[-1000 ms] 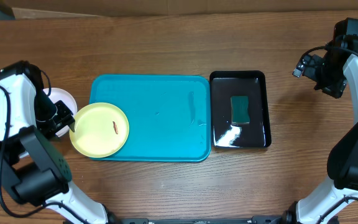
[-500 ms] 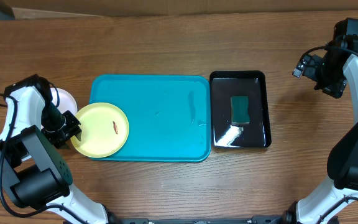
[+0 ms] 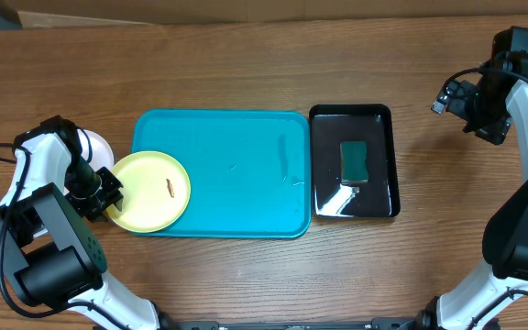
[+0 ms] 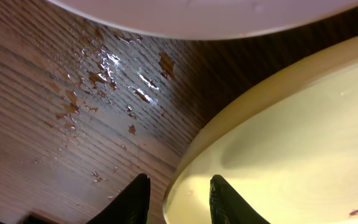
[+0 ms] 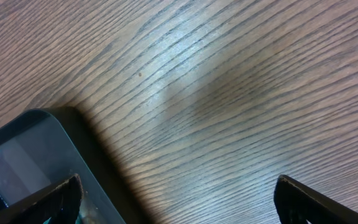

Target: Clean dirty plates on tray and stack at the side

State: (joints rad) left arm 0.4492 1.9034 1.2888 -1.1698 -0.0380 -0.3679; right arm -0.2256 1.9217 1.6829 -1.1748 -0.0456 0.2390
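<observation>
The left pincer straddles the near rim of the pale yellow-green plate, one finger over the plate and the other on the desk side. The jaws are drawn in to a narrow gap around the rim, but the wrist view does not settle whether they are actually pressing on it. The plate sits at the front-left corner of the turquoise tray, its left edge overhanging the tray rim, with a short reddish-brown smear right of its centre. A white plate lies on the desk just beside it, partly hidden by the arm. No third plate can be seen.

The plate looks like thin, light, stiff plastic with a smooth and probably slippery surface, so it is unlikely to break but could slide or swing out of a shallow pinch. The overhanging rim, where the fingers can get above and below, appears the soundest place to take hold, and a deeper bite would steady it. Wet flecks on the wood nearby hint at slick going.

Far across the desk, the right pincer hangs spread wide and empty above bare wood beside the black tray, where a green sponge lies.
</observation>
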